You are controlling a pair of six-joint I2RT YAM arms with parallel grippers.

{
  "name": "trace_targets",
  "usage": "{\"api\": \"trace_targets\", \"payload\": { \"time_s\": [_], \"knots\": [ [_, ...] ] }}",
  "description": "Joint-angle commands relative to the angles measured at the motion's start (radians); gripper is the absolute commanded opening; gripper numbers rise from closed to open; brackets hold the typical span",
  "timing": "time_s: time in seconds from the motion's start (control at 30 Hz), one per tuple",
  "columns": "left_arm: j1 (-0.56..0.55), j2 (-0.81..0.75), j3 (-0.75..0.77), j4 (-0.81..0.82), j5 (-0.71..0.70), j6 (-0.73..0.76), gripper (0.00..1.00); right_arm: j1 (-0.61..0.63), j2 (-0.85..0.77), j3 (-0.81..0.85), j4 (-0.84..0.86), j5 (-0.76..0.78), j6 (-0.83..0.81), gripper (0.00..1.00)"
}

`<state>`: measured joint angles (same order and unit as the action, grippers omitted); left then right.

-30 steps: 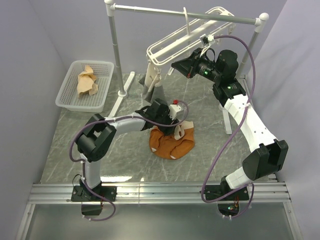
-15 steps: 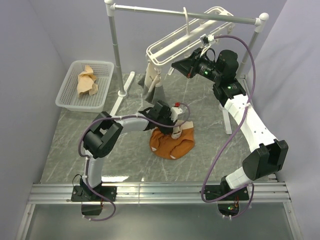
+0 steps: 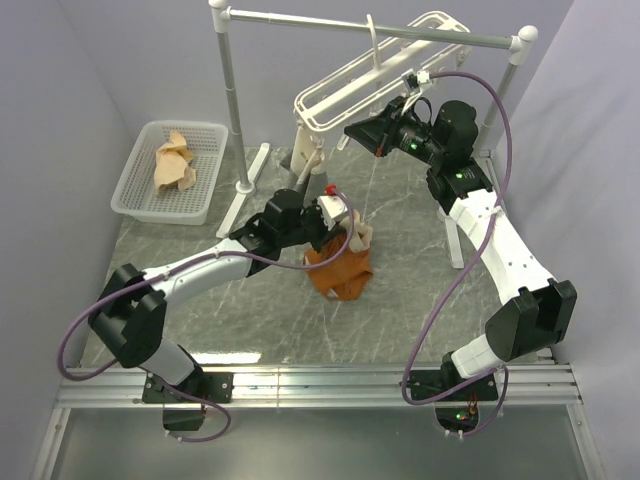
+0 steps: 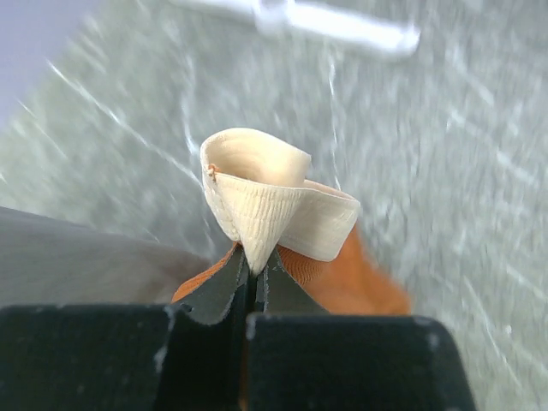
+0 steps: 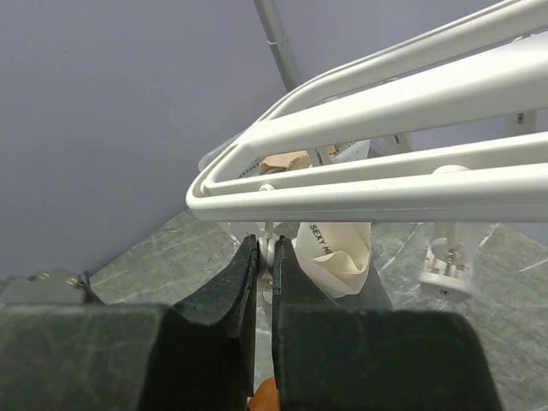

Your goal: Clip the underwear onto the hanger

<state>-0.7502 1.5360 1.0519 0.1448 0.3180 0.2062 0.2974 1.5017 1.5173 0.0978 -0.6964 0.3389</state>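
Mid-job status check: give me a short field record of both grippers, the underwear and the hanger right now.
left gripper: shut on the beige waistband of the underwear
underwear: rust-orange, hanging bunched under the left gripper
right gripper: shut, a small white part of the hanger between its tips
hanger: hooked on the rail, tilted; underwear not yet clipped

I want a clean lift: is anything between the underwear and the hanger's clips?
Nothing visible. The left gripper holds the underwear below the hanger, with open air between. The right gripper pinches a clip there.
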Motion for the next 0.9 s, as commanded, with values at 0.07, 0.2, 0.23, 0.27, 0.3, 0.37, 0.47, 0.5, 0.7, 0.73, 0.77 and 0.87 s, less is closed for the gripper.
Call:
{"api": "trace_targets", "payload": {
  "time_s": [0.07,0.2,0.23,0.27,0.3,0.37,0.47,0.5,0.7,0.73,0.77,0.87],
  "knots": [
    [0.002,-0.057,0.014,0.088,0.009,-0.014,0.01,-0.01,-0.057,-0.029,-0.003,-0.045,0.005,0.0],
    [0.006,-0.079,0.065,0.078,-0.057,-0.034,0.0,-0.023,-0.074,-0.039,-0.003,-0.048,0.012,0.0],
    [0.008,-0.082,0.068,0.081,-0.065,-0.039,0.01,-0.021,-0.08,-0.04,-0.003,-0.051,0.012,0.0],
    [0.014,-0.086,0.072,0.091,-0.068,-0.048,0.0,-0.021,-0.08,-0.042,-0.003,-0.055,0.011,0.0],
    [0.018,-0.088,0.082,0.094,-0.063,-0.053,0.01,-0.023,-0.08,-0.042,-0.001,-0.06,0.009,0.0],
    [0.029,-0.096,0.091,0.108,-0.056,-0.067,0.01,-0.023,-0.077,-0.045,-0.003,-0.071,0.006,0.0],
    [0.04,-0.096,0.125,0.11,-0.065,-0.1,0.0,-0.021,-0.077,-0.043,-0.009,-0.071,0.006,0.0],
    [0.04,-0.091,0.149,0.096,-0.071,-0.1,0.01,-0.023,-0.075,-0.042,-0.009,-0.066,0.006,0.0],
    [0.041,-0.07,0.21,0.085,-0.125,-0.103,0.01,-0.021,-0.074,-0.029,-0.03,-0.048,0.0,0.0],
    [0.041,-0.059,0.22,0.082,-0.134,-0.105,0.0,-0.021,-0.074,-0.031,-0.03,-0.048,0.0,0.0],
    [0.041,-0.057,0.227,0.081,-0.145,-0.106,0.0,-0.021,-0.075,-0.032,-0.03,-0.046,0.0,0.0],
    [0.043,-0.043,0.252,0.068,-0.18,-0.11,0.0,-0.021,-0.075,-0.035,-0.036,-0.041,-0.006,0.0]
  ]
}}
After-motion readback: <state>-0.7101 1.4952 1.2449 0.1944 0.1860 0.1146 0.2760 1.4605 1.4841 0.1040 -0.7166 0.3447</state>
